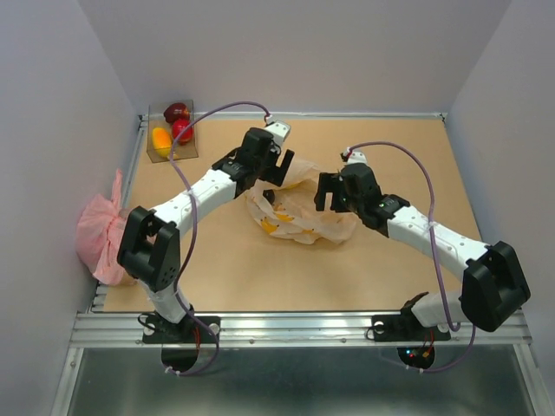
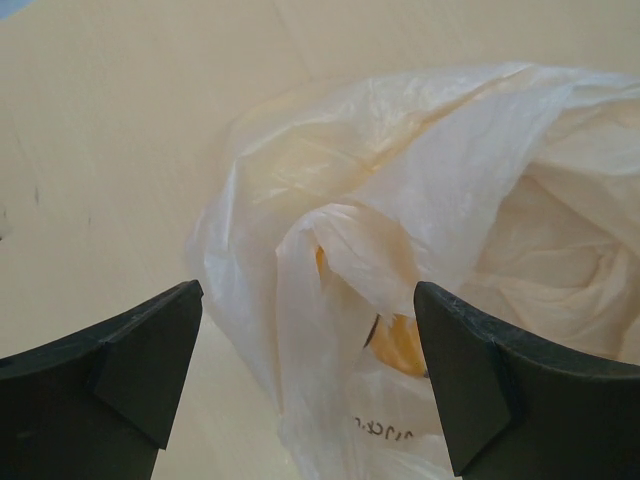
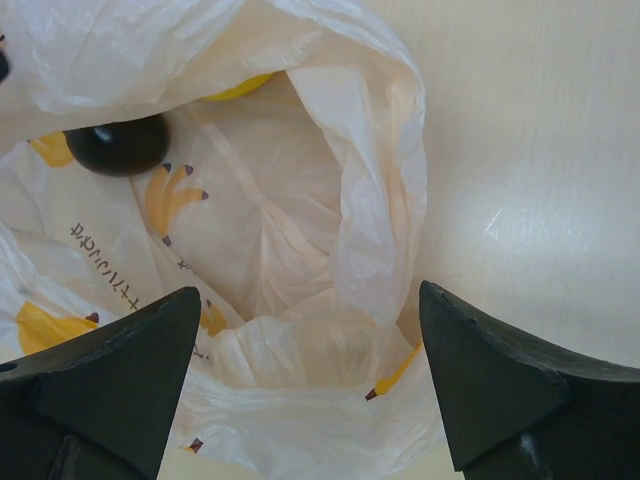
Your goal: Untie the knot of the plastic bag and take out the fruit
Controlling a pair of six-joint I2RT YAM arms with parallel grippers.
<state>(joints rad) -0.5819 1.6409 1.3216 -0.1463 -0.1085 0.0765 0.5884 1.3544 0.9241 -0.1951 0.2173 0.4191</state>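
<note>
The pale peach plastic bag point(image 1: 299, 217) with yellow printed marks lies crumpled mid-table. No knot shows; its mouth gapes open in the right wrist view point(image 3: 290, 230). A yellow fruit point(image 3: 235, 88) and a dark rounded thing point(image 3: 118, 145) lie inside. The yellow fruit also shows through the film in the left wrist view point(image 2: 400, 345). My left gripper point(image 1: 279, 165) is open over the bag's far left end point(image 2: 420, 200). My right gripper point(image 1: 329, 191) is open over its right end. Neither holds anything.
A clear box point(image 1: 156, 154) at the back left holds two red fruits point(image 1: 177, 112) and an orange-yellow oval one point(image 1: 161, 139). A pink crinkled bag point(image 1: 102, 230) hangs at the table's left edge. Grey walls close in the left, back and right sides.
</note>
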